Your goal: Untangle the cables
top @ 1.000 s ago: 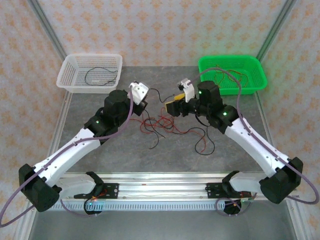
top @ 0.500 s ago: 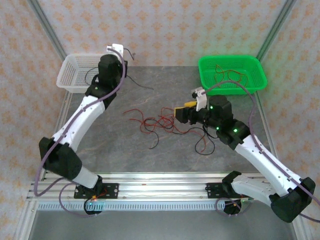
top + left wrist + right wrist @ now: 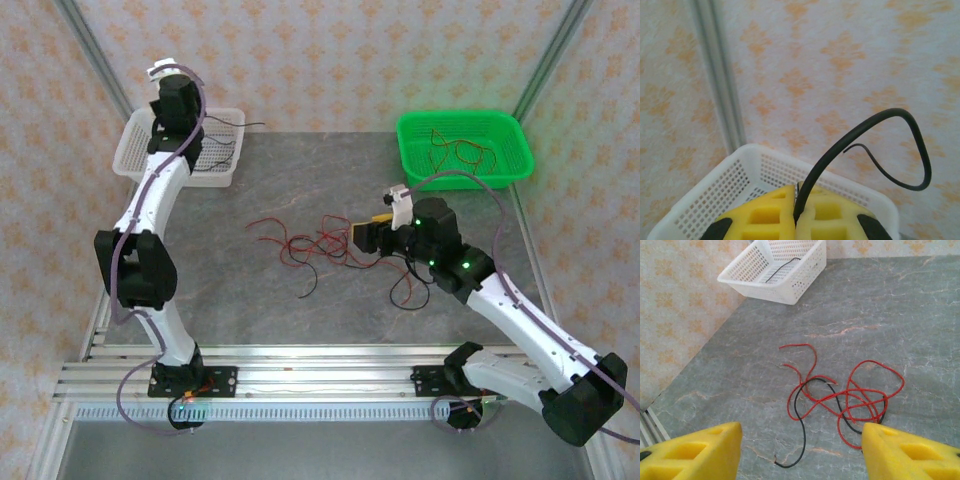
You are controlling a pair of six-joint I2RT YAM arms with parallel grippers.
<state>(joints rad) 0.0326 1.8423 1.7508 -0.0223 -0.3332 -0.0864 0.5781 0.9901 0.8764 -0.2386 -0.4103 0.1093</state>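
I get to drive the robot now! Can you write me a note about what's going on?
Left gripper: shut on a black cable, held up at the white basket.
Right gripper: open, hovering over the tangle on the table, touching nothing.
Done: a second black cable lies in the white basket; red cables lie in the green basket.
Left: drop the held cable in, then separate the red and black tangle.

cables (image 3: 322, 243) central, basket (image 3: 216, 178) far left, second basket (image 3: 460, 116) far right
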